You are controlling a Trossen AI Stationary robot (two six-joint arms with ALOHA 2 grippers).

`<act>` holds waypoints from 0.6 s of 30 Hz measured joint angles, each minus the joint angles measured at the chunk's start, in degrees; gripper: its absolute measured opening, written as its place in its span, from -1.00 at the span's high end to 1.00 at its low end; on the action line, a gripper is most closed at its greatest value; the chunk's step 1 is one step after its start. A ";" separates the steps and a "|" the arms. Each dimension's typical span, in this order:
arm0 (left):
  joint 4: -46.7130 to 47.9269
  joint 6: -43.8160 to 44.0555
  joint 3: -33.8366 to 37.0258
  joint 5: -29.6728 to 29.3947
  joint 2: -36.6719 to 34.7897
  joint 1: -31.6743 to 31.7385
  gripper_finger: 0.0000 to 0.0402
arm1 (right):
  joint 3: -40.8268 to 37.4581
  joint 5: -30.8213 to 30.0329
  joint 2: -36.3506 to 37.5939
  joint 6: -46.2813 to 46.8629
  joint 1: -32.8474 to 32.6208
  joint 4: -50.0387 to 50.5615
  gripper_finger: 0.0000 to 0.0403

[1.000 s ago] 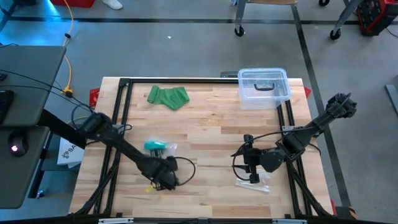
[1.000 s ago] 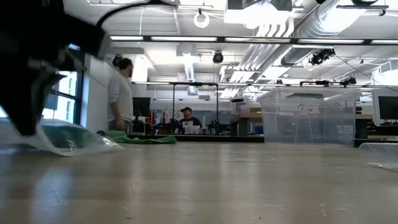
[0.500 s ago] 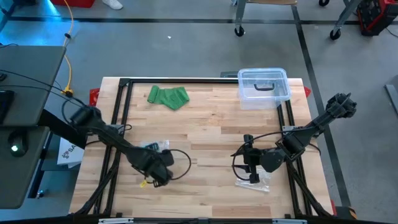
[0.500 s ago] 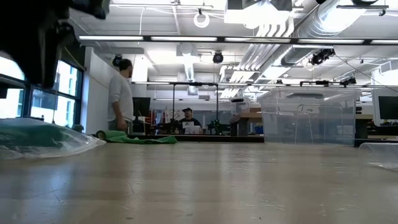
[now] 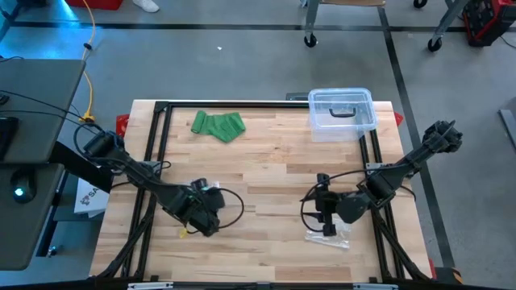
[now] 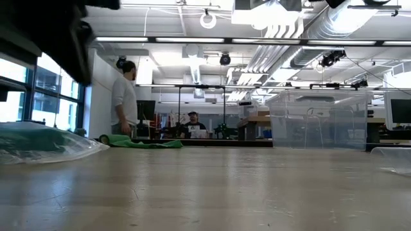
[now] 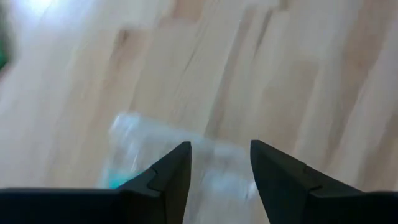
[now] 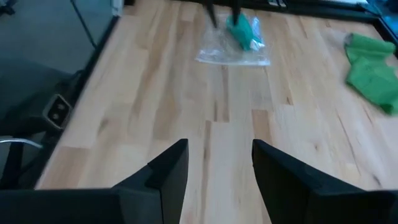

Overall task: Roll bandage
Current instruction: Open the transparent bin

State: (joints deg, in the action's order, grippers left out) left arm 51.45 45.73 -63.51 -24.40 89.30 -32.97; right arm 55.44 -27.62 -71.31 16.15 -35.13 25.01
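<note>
Bandage bag (image 8: 235, 42) — flat on table (image 5: 274, 153) | axis unclear

The worktop (image 5: 274, 161) was pale planked wood with a smooth, faintly sheened finish. The bag (image 8: 233, 46) was clear, crinkled, glossy plastic film. The cloth (image 5: 218, 126) looked soft, matt green and rumpled. The lidded box (image 5: 343, 113) was clear rigid plastic. The frame (image 5: 158, 129) was matt black metal.
</note>
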 joint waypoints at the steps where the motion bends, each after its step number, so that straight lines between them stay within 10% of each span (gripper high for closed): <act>1: -5.93 -3.11 1.74 -0.44 -0.04 0.11 0.22 | 0.00 -0.51 0.00 0.67 0.01 0.87 0.16; 8: -44.49 -17.41 14.27 -5.25 -0.04 3.89 0.33 | 0.00 -2.59 0.61 9.33 1.80 14.66 0.18; 18: -51.75 -23.22 16.29 -5.92 -0.07 8.79 0.36 | 0.00 -6.42 12.90 14.72 31.29 27.39 0.36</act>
State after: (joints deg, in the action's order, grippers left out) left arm -0.30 22.51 -47.22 -30.32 89.23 -24.18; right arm 55.44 -34.04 -58.40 30.87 -3.83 52.40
